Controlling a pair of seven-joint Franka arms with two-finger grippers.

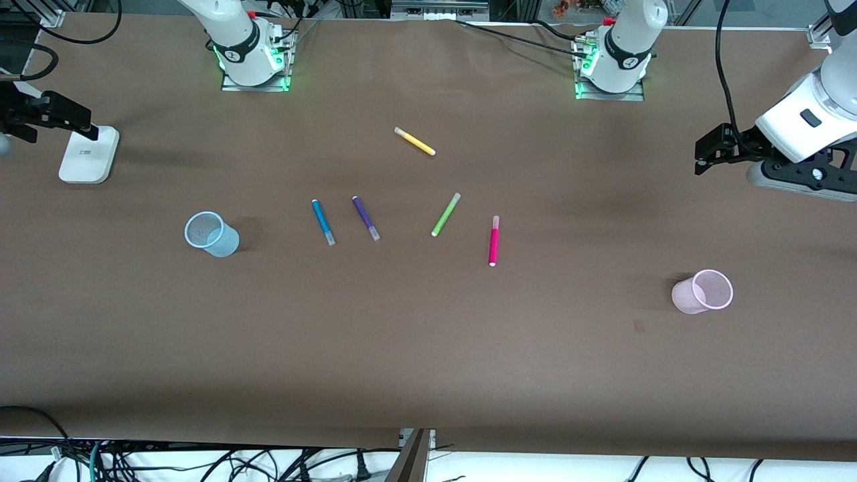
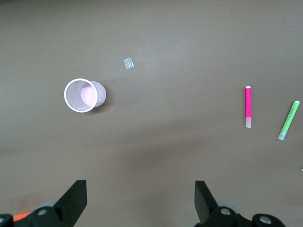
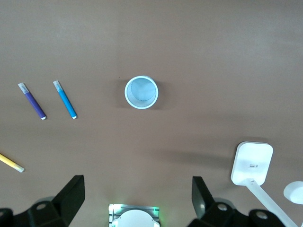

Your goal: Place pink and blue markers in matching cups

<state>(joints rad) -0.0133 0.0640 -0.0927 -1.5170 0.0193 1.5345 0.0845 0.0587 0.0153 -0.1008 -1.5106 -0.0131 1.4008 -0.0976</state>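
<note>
Both arms wait, raised at the tabletop's (image 1: 428, 348) ends, jaws wide and empty. Pink marker (image 1: 494, 241), blue marker (image 1: 323, 221) lie mid-tabletop, well apart from either.

Two glossy white arms are rising from metal base plates glowing green at the tabletop's twelve o'clock edge, each wearing a black ring with a small white marking, red fittings and black cables, the left end effector (image 1: 703, 155) showing black fingers (image 2: 75, 198).
</note>
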